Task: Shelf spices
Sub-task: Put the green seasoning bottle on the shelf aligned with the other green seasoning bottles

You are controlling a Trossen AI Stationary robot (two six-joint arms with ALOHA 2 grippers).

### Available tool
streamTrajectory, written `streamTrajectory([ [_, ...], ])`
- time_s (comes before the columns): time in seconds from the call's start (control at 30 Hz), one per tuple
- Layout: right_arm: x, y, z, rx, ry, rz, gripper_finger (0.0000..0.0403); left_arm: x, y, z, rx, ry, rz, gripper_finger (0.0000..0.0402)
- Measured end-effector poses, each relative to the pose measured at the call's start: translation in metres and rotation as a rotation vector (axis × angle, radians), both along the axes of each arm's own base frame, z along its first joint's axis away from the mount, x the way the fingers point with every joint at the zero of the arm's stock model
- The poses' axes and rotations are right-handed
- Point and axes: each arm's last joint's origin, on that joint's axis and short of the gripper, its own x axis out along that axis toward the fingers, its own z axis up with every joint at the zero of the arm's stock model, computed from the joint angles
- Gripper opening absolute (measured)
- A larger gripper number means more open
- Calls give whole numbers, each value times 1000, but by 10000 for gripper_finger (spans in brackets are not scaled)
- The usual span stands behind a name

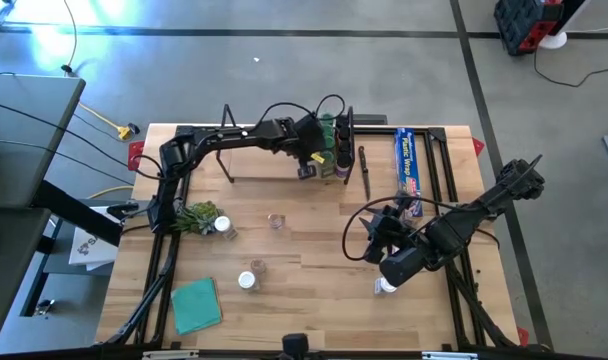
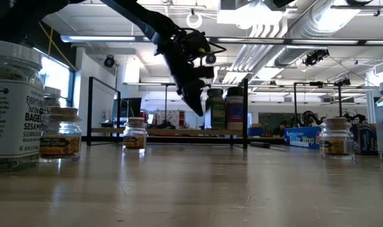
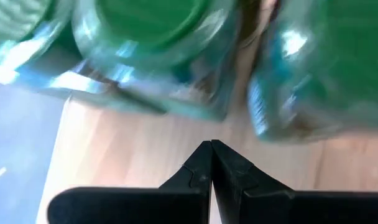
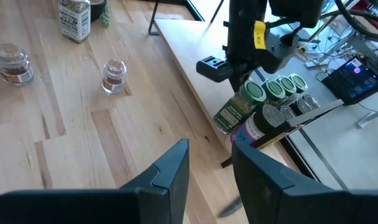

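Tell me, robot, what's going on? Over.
Left gripper jaws shut, empty, at the shelf. Right gripper jaws apart, empty. Spice jars shelved, others loose. Nothing blocking.

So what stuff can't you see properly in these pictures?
- Left wrist view: the green-lidded jars are blurred, so labels cannot be read; the shut left gripper holds nothing.
- High view: a white-lidded jar is mostly hidden under the right gripper.
- Low view: the big jar is cut off by the edge.
- High view: the shelf is partly covered by the left arm.
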Motion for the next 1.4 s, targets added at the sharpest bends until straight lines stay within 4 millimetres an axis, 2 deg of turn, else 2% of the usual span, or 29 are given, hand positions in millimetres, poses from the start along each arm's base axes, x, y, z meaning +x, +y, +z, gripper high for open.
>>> streamTrajectory([
  [0.2,0,0,0,-6,-4,-3,117,-13,-8,17,-20,41,6,3],
  [0.43,0,-1,0,-18,-6,-4,117,-6,-22,20,-70,6,-61,3],
  [0.77,1,0,1,-14,-14,-4,117,1,-16,21,-31,-72,-55,3],
  [1.13,1,0,1,-13,-16,-4,117,0,-10,23,18,-78,-20,3],
  [1.27,1,0,1,-12,-17,-4,117,-6,-10,26,33,-29,-2,3],
  [1.4,1,0,1,-12,-17,-4,117,-12,-14,31,-24,-23,-34,3],
])
